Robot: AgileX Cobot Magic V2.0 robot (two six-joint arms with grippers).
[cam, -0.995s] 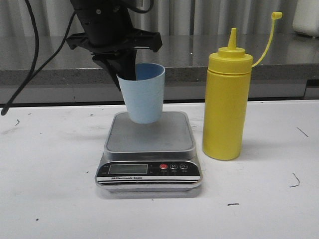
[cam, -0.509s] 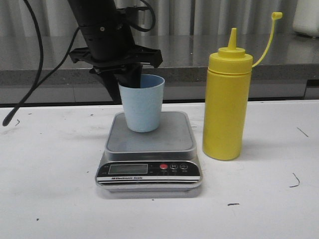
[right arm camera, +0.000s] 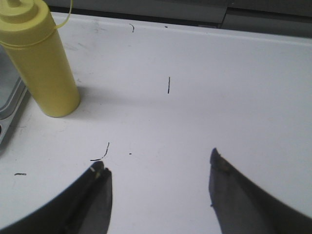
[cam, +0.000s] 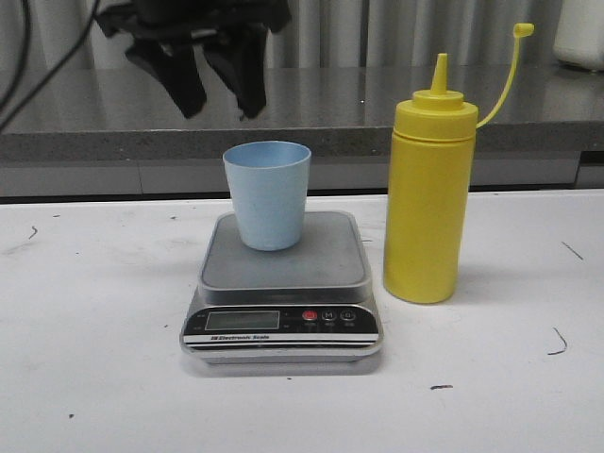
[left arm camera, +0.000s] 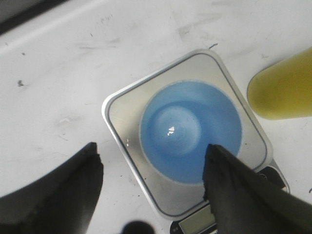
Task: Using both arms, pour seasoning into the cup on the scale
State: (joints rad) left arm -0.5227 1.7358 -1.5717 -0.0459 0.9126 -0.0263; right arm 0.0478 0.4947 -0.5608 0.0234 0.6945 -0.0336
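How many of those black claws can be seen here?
2. The left claw hangs open above the blue cup on the scale. The right claw, open over bare table, shows only in its own wrist camera, right of the yellow bottle.

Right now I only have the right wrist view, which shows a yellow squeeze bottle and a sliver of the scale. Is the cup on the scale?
Observer: Yes. The small pale blue plastic cup stands upright on the grey steel platform of the flat digital scale.
Operator: Where is the left hand?
Observer: The left hand hangs open above the cup, holding nothing, with its fingers clear of the rim.
Operator: Is there anything in the cup?
Observer: The left wrist view looks straight down into it. It is empty, with only a glint of light on its bottom.
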